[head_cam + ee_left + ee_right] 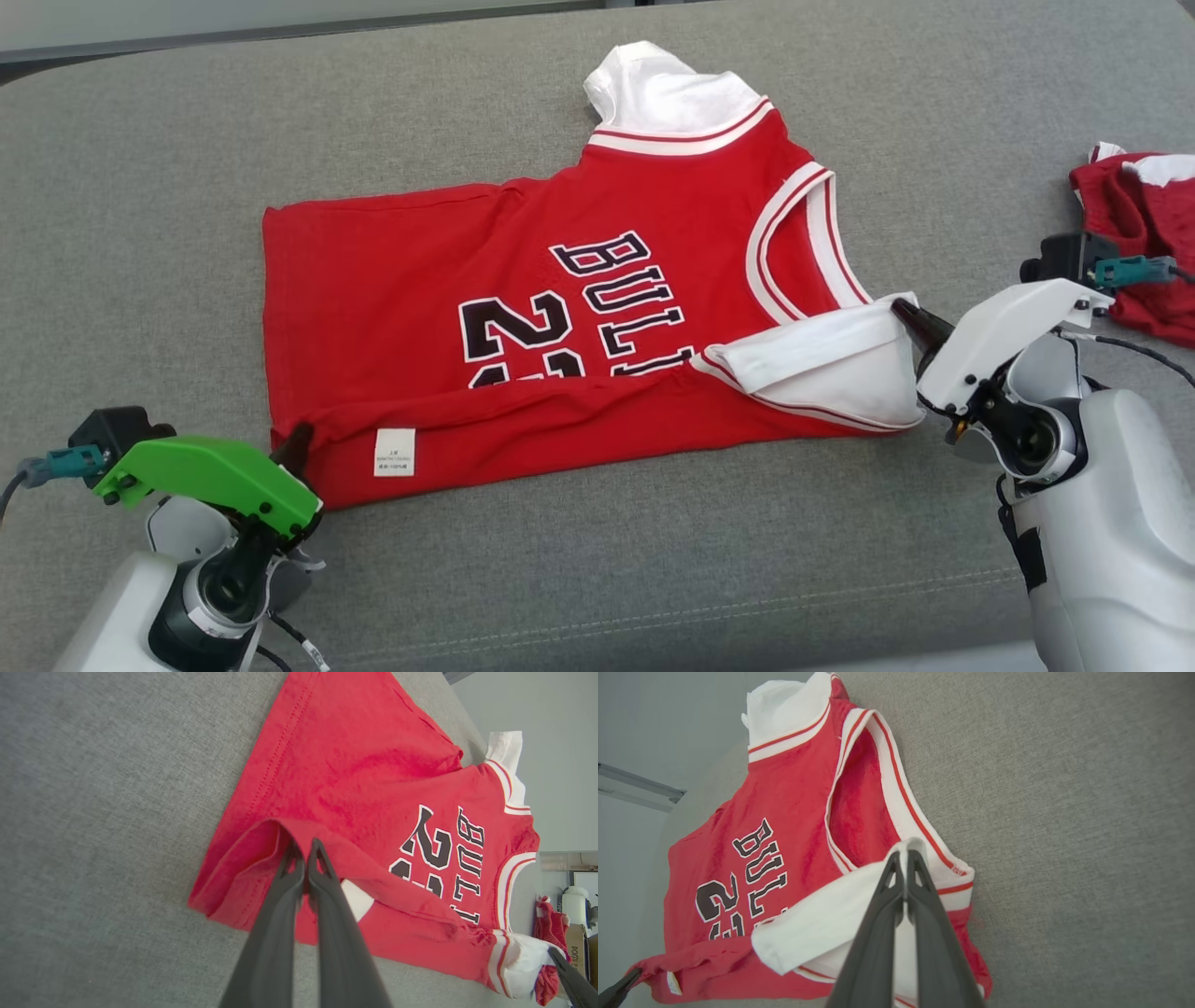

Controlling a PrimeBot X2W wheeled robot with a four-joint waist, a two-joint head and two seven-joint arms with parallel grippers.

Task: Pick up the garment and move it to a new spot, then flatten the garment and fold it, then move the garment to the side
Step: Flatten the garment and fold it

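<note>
the grey cushion (653,579) carries the red jersey (392,280), stretched between my two grippers. my left gripper (297,446) is clamped on its folded hem corner, my right gripper (904,313) is pinched on its white sleeve (822,359), and a small label (394,453) sits just beside the left jaws.

garment (392,280): red body, white sleeves, white trim with thin red stripes; black lettering and numerals outlined in white. label (394,453): white (print too small to read). fabric surface (140,187): plain grey weave. left gripper (301,439) housing green, right gripper (904,310) housing white; fingers (280,891) dark grey. second garment (1134,215): red, white.
</note>
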